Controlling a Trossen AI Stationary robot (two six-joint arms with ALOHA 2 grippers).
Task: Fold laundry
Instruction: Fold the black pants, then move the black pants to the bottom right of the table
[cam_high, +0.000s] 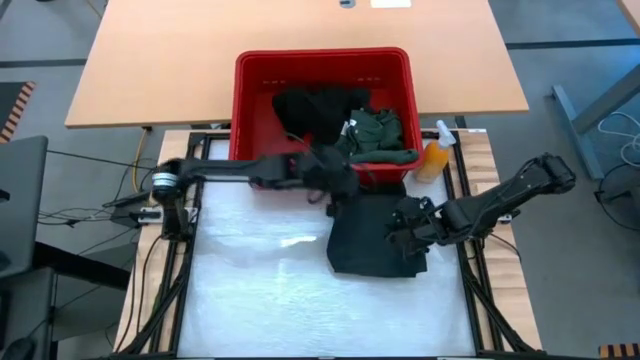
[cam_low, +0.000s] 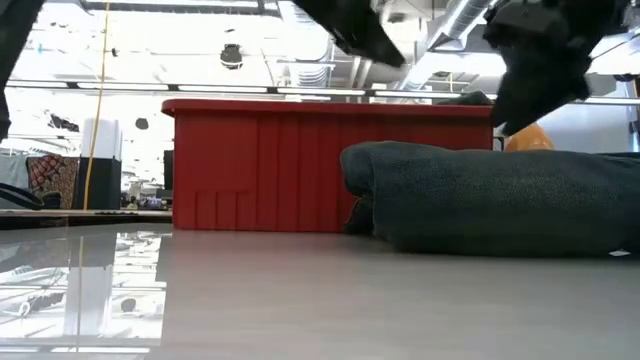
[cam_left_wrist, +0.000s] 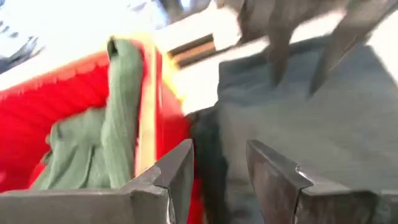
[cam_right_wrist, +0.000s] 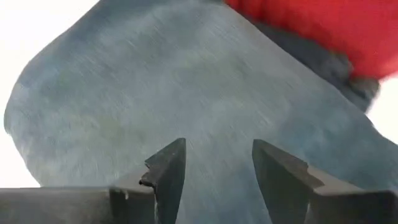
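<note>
Jaws parted, empty, on left gripper (cam_high: 335, 190) and right gripper (cam_high: 408, 232) above the folded dark garment (cam_high: 365, 238). Fold looks done; next: move the garment aside.

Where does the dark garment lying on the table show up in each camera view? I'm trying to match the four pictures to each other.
High view: dark garment, right of centre, just below the red basket.
Low view: dark garment fills the right half, in front of the basket.
Left wrist view: garment beyond the fingers, basket beside it.
Right wrist view: garment fills the picture.
Shared landmark: the red basket.
</note>
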